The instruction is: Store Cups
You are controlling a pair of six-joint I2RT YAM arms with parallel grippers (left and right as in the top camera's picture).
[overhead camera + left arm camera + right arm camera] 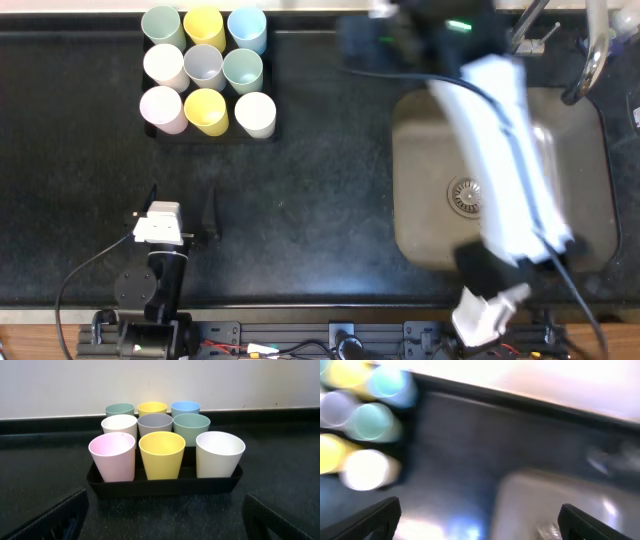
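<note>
My left gripper, wide open and empty, faces nine pastel plastic cups in a black tray; my right gripper is also open, empty.

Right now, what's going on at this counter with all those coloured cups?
Nine cups stand upright in a black tray at the back of the dark counter, in three rows of three. Neither robot arm holds anything. The left end effector is open, low over the counter and facing the tray. The right arm extends over the sink, and its end effector is open, above the counter between sink and tray.
</note>
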